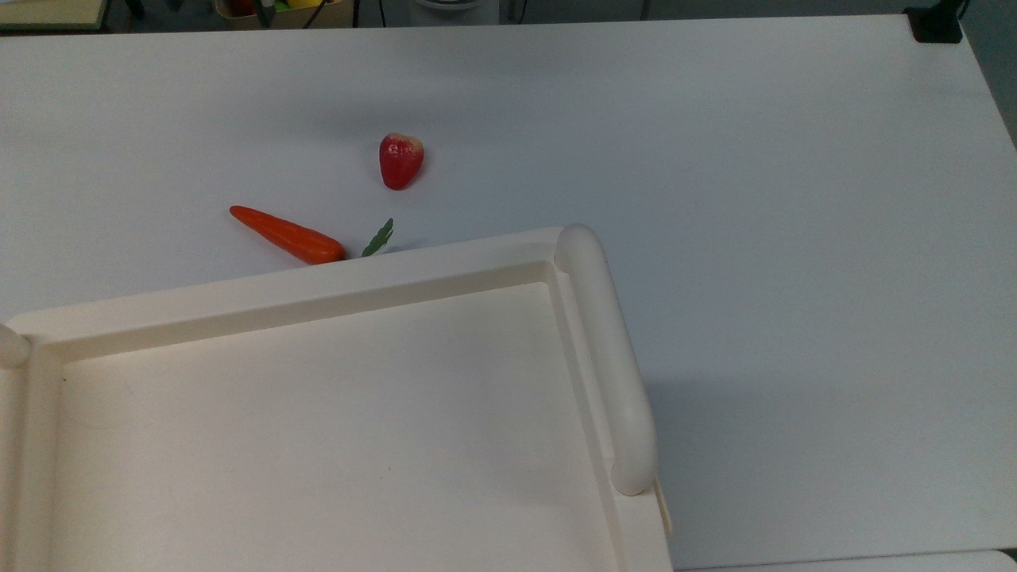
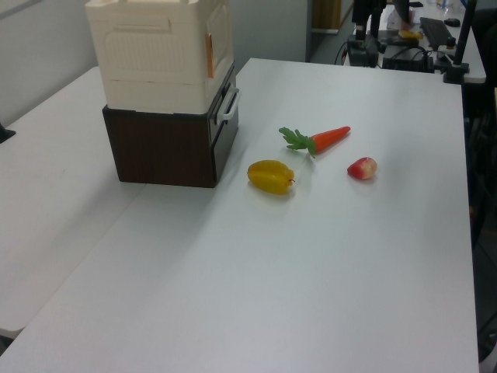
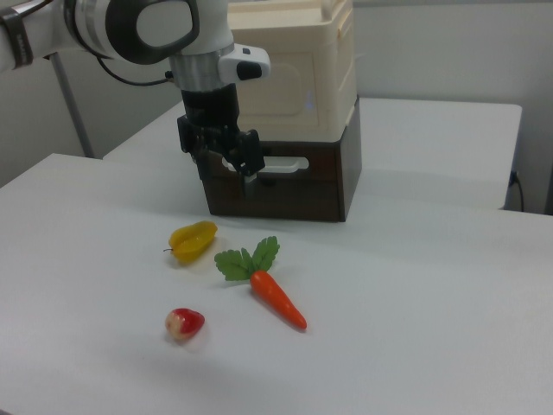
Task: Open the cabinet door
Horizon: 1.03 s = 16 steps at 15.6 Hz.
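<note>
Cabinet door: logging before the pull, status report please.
End effector high in front of the cabinet, away from the white handle. Cabinet door looks closed. Yellow fruit, carrot, red fruit on the table, apart from the cabinet.

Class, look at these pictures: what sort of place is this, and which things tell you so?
Probably a robotics lab: a robot arm's pincer hangs over a white table with toy food, a carrot, and desks of equipment behind.
</note>
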### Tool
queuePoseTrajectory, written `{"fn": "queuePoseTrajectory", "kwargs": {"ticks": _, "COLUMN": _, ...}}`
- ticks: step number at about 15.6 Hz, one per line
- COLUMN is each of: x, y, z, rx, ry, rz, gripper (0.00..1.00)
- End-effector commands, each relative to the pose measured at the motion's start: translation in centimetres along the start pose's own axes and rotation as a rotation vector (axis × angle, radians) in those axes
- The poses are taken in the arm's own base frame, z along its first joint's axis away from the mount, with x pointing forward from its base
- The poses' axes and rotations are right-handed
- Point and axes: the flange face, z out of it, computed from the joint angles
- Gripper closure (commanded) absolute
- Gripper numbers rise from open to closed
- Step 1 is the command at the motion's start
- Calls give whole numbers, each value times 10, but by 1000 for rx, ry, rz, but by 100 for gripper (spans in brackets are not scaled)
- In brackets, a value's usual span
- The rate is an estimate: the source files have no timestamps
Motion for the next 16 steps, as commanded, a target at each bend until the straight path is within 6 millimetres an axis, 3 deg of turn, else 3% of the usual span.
{"fn": "queuePoseTrajectory", "kwargs": {"ticks": 1, "x": -4, "y": -7, "z": 2, "rx": 9, "ry": 6, "rz": -27, "gripper": 0}}
{"fn": "queuePoseTrajectory", "kwargs": {"ticks": 11, "x": -2, "y": -4, "z": 0, "rx": 20, "ry": 23, "rz": -16, "gripper": 0}}
{"fn": "queuePoseTrajectory", "kwargs": {"ticks": 16, "x": 9, "y": -10, "z": 1, "rx": 50, "ry": 50, "rz": -19, "gripper": 0}}
